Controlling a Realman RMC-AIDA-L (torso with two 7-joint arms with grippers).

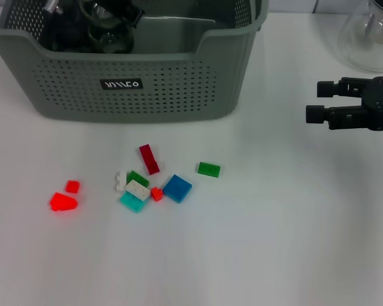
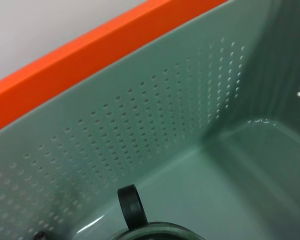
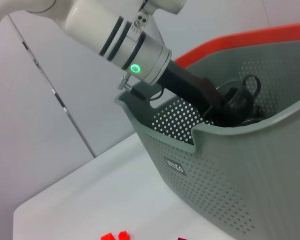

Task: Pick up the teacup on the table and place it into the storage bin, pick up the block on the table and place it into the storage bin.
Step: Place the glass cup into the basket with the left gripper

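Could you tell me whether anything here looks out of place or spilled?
Nothing looks damaged. Small loose plastic blocks lie scattered on the white table before the grey-green perforated storage bin. The left gripper reaches inside the bin; the right gripper hovers beside it.

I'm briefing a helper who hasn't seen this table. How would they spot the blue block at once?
Start at the storage bin at the back of the table. In front of it lies a small scatter of blocks; the blue block is the flat square one toward its right side. It is the only blue piece, beside a small red block.
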